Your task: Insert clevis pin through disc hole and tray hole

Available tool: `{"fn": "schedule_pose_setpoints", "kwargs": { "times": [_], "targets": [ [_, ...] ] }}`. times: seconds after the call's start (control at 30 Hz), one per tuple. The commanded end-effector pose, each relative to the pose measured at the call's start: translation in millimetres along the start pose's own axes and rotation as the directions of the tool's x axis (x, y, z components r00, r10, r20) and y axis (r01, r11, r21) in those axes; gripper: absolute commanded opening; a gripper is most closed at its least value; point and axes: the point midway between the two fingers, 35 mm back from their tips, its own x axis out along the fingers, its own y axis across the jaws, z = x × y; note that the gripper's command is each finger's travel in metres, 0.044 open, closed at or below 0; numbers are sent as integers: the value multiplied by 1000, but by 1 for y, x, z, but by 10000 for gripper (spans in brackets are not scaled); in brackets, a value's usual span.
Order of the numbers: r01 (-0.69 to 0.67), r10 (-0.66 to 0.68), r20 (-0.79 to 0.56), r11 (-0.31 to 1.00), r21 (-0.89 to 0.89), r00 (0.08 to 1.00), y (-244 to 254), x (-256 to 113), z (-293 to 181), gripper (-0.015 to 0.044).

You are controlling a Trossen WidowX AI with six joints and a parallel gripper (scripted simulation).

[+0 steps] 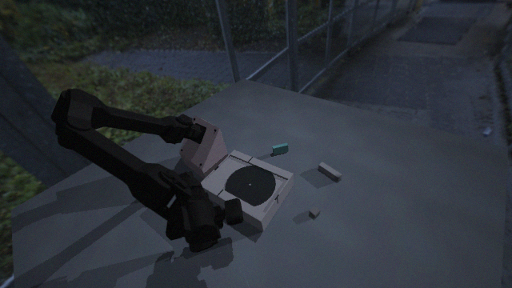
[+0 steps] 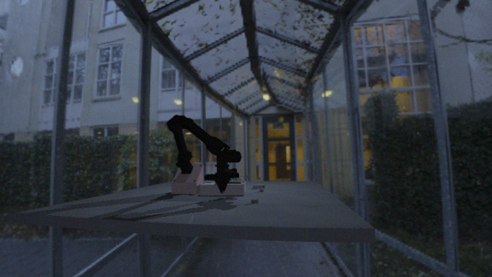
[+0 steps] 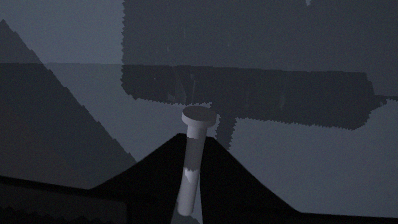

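Note:
The steel pin (image 3: 199,115) lies lengthwise between the fingers, its round head towards the top of the wrist view. My gripper (image 3: 194,144) (image 2: 222,191) is shut on the pin's shank just below the head, low at the table beside the tray; whether the pin touches the table I cannot tell. In the top view the arm hides the fingertips. The dark disc (image 1: 240,180) lies flat inside the pale rimmed tray (image 1: 262,225) (image 2: 207,188), a small light spot at its middle hole. The tray's pin hole cannot be told apart.
The pinkish arm base block (image 1: 212,150) (image 2: 184,187) stands by the tray's back left. A teal block (image 1: 280,150), a grey bar (image 1: 330,172) and a small block (image 1: 314,213) (image 2: 254,201) lie beyond the tray on the table (image 1: 380,232).

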Motion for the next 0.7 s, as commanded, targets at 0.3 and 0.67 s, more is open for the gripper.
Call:
{"fn": "schedule_pose_setpoints", "kwargs": {
  "times": [0.3, 0.67],
  "targets": [
    [2, -2, 3, 1000, 6, 1000, 0, -43, 1, 0],
    [2, -2, 0, 1000, 5, 1000, 3, -42, -3, 0]
  ]
}}
